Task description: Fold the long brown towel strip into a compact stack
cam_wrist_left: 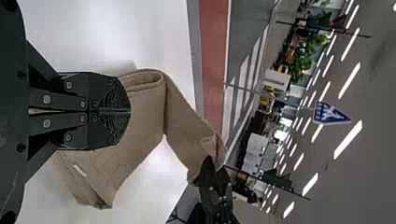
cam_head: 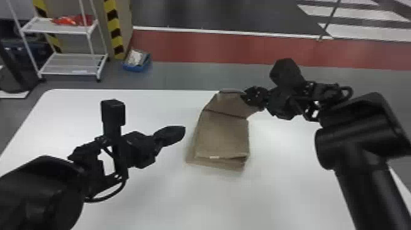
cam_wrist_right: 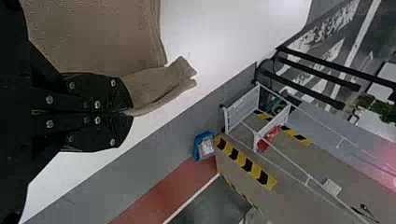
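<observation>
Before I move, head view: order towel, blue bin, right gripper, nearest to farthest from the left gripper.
1. Towel, on the table, to its right.
2. Right gripper, at the towel's far end.
3. Blue bin, on the floor beyond.

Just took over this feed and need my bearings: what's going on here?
The right tool is shut on the far end of the towel and holds it up off the table. The nearer part of the towel lies there already folded in layers. The left tool is shut and empty, just to the left of the towel. The folding looks partly done: the far end is not yet laid onto the stack.
</observation>
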Controlling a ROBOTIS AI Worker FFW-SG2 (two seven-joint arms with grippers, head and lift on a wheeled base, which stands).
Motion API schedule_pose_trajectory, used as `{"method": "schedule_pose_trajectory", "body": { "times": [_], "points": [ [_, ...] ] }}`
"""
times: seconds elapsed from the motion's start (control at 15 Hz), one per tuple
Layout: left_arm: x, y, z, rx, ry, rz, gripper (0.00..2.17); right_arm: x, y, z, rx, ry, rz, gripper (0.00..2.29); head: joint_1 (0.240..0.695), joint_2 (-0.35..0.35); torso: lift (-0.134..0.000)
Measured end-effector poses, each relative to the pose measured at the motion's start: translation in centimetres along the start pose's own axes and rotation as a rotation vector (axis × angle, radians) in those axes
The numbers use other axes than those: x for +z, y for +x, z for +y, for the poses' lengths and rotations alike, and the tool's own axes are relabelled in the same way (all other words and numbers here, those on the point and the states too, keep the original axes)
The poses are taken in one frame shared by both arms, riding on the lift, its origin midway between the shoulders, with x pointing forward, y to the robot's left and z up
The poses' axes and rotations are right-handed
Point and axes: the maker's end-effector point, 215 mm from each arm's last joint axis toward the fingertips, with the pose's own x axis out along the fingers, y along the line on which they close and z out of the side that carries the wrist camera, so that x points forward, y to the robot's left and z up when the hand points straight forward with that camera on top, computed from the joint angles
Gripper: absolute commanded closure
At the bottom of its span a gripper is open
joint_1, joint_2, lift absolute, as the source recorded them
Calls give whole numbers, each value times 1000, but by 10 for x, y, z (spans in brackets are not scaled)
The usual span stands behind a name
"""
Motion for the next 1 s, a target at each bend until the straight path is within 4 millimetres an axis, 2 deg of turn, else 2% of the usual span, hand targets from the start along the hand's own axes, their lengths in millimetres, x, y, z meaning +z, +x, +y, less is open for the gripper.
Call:
{"method": "schedule_pose_trajectory", "body": {
  "times": [0.13,0.33,0.73,1.0],
  "points": [
    [-10,12,-12,-41,-15,31,1517,7,-3,-8,-8,42,-35,1450,695,-169,-125],
    [-22,24,-25,-70,-25,72,1517,18,5,-8,2,53,-61,1450,695,-176,-125],
    [-36,38,-39,-109,-58,103,1517,36,31,12,53,48,-76,1450,695,-163,-125],
    [-44,49,-42,-116,-63,123,1517,66,48,39,104,41,-119,1450,695,-132,-125]
  ]
}}
